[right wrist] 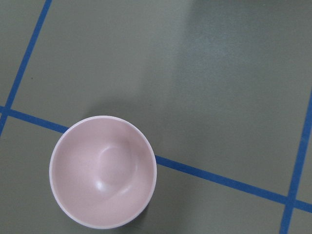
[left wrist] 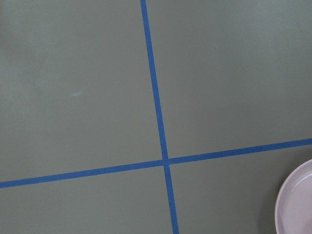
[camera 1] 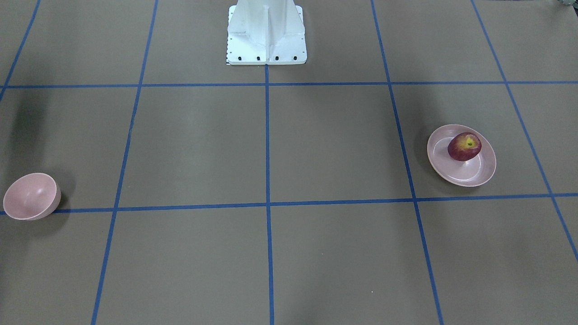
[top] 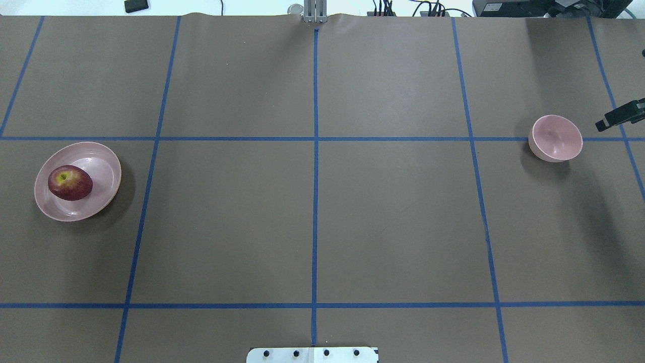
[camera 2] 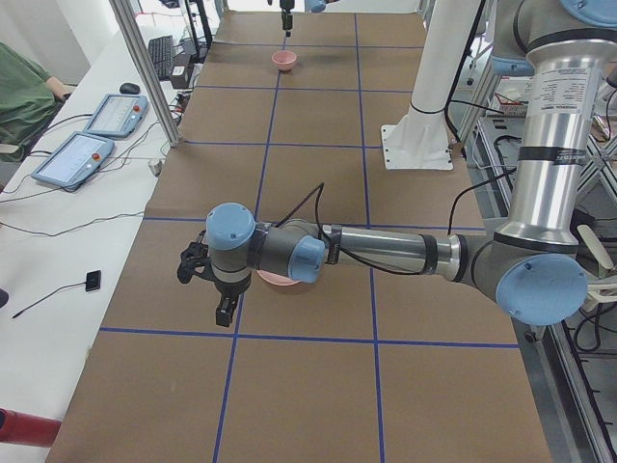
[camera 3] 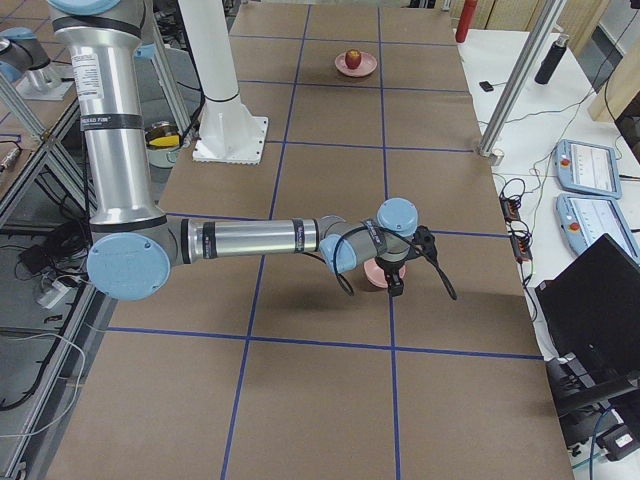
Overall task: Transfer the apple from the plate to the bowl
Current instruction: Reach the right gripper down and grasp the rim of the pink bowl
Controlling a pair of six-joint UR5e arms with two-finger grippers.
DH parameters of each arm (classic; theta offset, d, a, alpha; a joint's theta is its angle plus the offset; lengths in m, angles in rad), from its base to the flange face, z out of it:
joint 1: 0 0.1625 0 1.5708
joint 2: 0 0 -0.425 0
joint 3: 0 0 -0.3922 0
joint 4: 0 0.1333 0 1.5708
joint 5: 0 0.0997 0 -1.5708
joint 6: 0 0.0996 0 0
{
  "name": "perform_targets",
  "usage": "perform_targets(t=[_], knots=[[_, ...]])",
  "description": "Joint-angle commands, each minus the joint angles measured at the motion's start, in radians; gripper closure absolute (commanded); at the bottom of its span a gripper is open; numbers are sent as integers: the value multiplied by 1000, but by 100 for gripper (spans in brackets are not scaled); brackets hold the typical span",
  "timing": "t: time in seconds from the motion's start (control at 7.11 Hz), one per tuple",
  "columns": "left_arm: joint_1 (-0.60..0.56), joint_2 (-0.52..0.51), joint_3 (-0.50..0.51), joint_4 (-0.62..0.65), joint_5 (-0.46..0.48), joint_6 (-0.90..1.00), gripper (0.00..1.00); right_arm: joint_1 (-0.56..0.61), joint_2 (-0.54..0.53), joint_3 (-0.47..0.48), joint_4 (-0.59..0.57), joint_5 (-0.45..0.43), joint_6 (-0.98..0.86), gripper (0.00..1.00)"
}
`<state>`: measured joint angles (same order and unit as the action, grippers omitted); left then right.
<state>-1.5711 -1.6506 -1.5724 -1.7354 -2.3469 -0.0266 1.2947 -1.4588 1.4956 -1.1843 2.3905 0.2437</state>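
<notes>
apple (top: 70, 182) on plate (top: 103, 166) at left edge, bowl (top: 556, 138) at far right edge — long carry, off-centre pinch could drop it; left gripper (camera 2: 224, 313) and right gripper (camera 3: 396, 288) jaws: can't tell.

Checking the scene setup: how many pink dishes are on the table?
2. The plate, holding the apple, sits on the robot's left side; the empty bowl sits on its right side. No other dish seems hidden.

Overhead camera looks forward from behind the robot, front camera stares steeply back; both catch plate (top: 108, 166) and bowl (top: 556, 137). Side cameras sight along the tabletop (camera 2: 308, 395), wrist cameras point straight down, close
</notes>
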Motion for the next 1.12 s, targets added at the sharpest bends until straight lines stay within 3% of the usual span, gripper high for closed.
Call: perform_targets(t=[0.0, 0.7, 0.84, 0.98], knots=[[0, 0, -1, -3, 0, 1, 2, -49, 40, -64, 2, 6, 84, 0], [0, -1, -4, -3, 0, 1, 2, -112, 94, -178, -6, 0, 144, 0], [0, -1, -8, -4, 0, 1, 2, -113, 92, -190, -6, -4, 144, 10], [0, -1, -9, -3, 0, -1, 2, -113, 84, -190, -3, -4, 144, 63]])
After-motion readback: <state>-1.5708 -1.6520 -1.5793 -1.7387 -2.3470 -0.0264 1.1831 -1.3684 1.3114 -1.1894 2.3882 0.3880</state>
